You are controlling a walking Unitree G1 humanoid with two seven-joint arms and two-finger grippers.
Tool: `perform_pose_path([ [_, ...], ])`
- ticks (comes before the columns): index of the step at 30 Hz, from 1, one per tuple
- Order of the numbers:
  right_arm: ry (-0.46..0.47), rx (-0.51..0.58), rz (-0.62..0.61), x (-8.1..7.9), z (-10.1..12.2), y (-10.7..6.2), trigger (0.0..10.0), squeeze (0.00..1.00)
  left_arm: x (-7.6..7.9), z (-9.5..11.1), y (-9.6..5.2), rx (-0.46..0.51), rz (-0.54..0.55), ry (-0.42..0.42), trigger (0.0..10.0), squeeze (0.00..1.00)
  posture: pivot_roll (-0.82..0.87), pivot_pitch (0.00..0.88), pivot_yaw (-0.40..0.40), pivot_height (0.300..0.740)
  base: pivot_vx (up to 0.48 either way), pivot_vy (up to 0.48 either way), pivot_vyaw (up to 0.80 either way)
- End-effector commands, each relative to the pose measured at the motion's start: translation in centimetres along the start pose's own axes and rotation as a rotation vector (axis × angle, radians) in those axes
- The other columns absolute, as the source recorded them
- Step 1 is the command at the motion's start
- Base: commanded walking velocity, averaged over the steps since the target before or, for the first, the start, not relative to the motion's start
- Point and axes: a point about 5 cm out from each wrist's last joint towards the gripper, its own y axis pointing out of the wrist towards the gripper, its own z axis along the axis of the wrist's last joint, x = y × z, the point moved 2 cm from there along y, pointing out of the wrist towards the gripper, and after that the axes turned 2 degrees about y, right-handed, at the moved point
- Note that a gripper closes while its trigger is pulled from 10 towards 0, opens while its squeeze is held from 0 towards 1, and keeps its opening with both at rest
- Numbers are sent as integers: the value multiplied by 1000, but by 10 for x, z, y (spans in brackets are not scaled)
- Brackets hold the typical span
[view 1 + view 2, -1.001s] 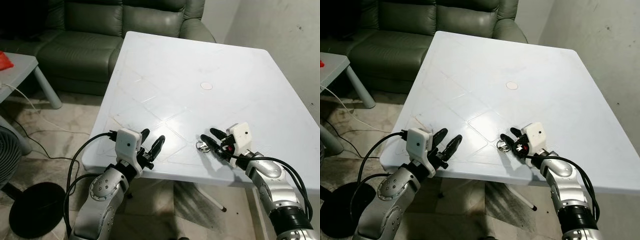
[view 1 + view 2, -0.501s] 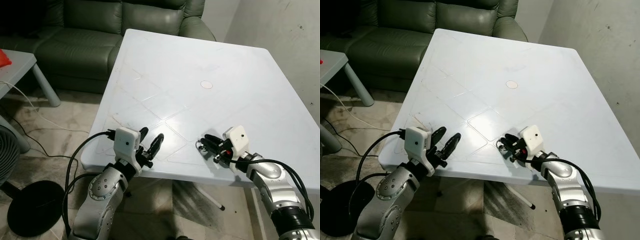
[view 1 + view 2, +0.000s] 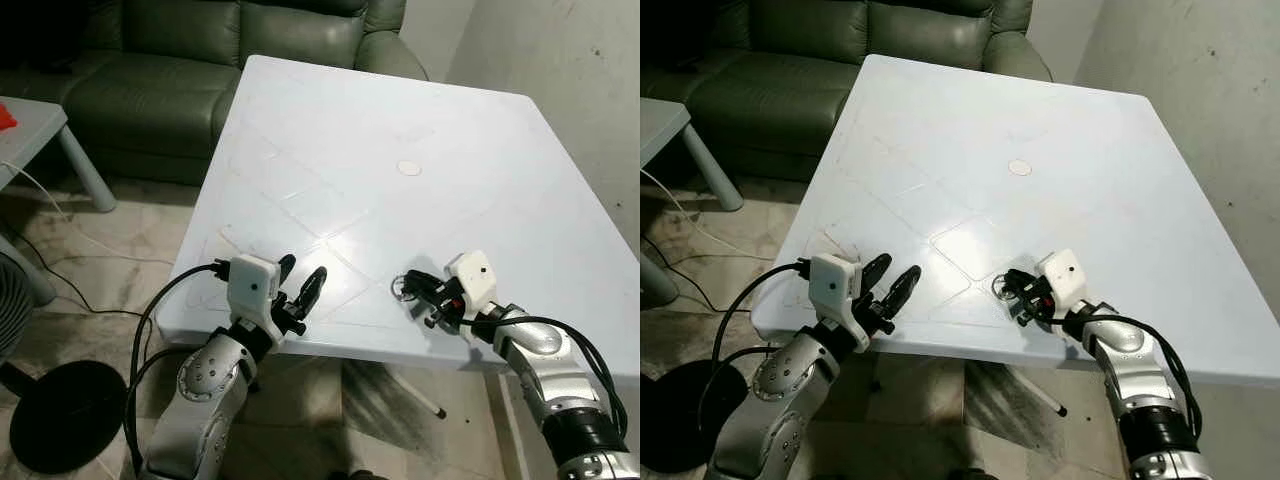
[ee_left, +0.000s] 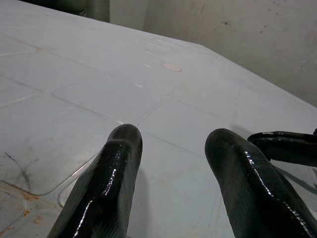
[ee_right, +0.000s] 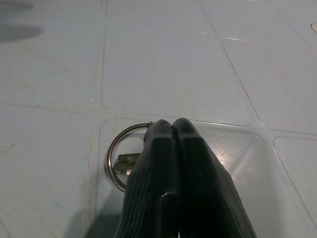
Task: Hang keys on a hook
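Pinching shut over the key ring, the right gripper (image 3: pixel 428 292) sits low at the near edge of the white table (image 3: pixel 400 120), about 5 o'clock of the tabletop in the left eye view. The keys (image 3: pixel 402 289) lie flat on the surface at its fingertips, so a low, level reach looks chosen to get at so thin a ring. Left gripper (image 3: pixel 303 287) hovers at 7 o'clock off the table's near edge, fingers parted to a middling gap, holding nothing; likely parked out of the way.

Right eye view: same layout; a green sofa (image 3: pixel 760 60) stands beyond the table at 11 o'clock.

Left wrist view: two fingers (image 4: pixel 111 178) apart over bare tabletop.

Right wrist view: both fingertips (image 5: pixel 171 144) pressed together, ring (image 5: pixel 116 153) curling out at their 9 o'clock with a key blade inside it. Whether the wire is truly caught between the pads is hidden. No hook spotted, so hanging is well ahead.
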Motion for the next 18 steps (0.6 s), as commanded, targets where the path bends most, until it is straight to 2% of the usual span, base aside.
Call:
perform_pose_path([
  [1, 43, 39, -35, 8, 6, -2, 0, 0, 2, 3, -1, 10, 0, -6, 10000, 0, -47, 145, -114, 724, 0, 0, 0],
  [2, 43, 39, -35, 8, 6, -2, 0, 0, 2, 3, -1, 10, 0, -6, 10000, 0, -47, 145, -114, 724, 0, 0, 0],
  [6, 197, 206, -53, 11, 28, -1, 0, 0, 0, 4, 0, 17, 10, -7, 10000, 0, -50, 137, -111, 724, 0, 0, 0],
  [7, 325, 299, -35, 9, 43, 1, 0, 0, 0, 5, 2, 20, 11, -9, 10000, 0, -50, 137, -111, 724, 0, 0, 0],
  [9, 397, 369, -2, 4, 57, 4, 0, 0, 0, 6, 4, 24, 10, -6, 10000, 0, -54, 130, -108, 724, 0, 0, 0],
  [14, 435, 423, 28, -3, 70, 8, 0, 0, -1, 8, 7, 33, 7, 2, 10000, 0, -58, 119, -99, 724, 0, 0, 0],
  [16, 389, 402, 36, -9, 68, 9, 235, 0, -2, 9, 9, 37, 7, 7, 10000, 0, -58, 112, -97, 724, 0, 0, 0],
  [17, 367, 384, 43, -11, 66, 9, 4902, 0, -2, 9, 10, 38, 7, 7, 10000, 0, -58, 112, -97, 724, 0, 0, 0],
  [18, 360, 348, 59, -14, 59, 8, 10000, 0, -3, 10, 10, 40, 6, 8, 10000, 0, -59, 109, -94, 724, 0, 0, 0],
])
